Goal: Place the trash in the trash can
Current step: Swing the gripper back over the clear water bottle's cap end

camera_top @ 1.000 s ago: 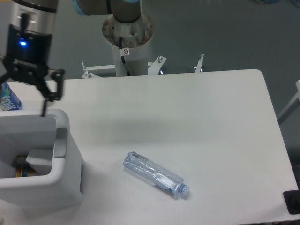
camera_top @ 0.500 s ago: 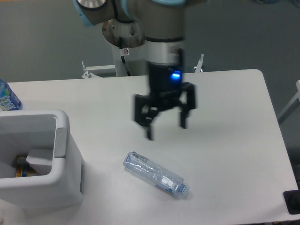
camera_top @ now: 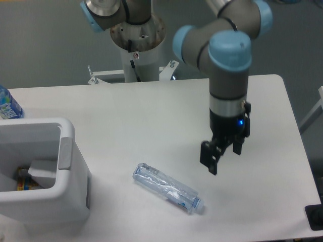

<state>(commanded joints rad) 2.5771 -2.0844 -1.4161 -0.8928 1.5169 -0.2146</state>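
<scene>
A clear crushed plastic bottle [camera_top: 166, 187] with a pale blue cap lies on its side on the white table, cap end pointing lower right. This bottle is trash. My gripper [camera_top: 222, 154] hangs open and empty above the table, up and to the right of the bottle's cap end and apart from it. The trash can [camera_top: 31, 126], a white boxy bin with a grey side panel, stands at the left front. Inside it I see a pale lump and some coloured bits, too indistinct to name.
An upright blue-labelled water bottle [camera_top: 8, 105] stands at the left edge behind the bin. The arm's base pedestal [camera_top: 137, 48] rises behind the table's far edge. A black object [camera_top: 315, 217] sits off the front right corner.
The gripper swung from above the bin's back rim at the left, across the table's middle, to the right side beside the bottle's cap end. The bottle has not moved.
</scene>
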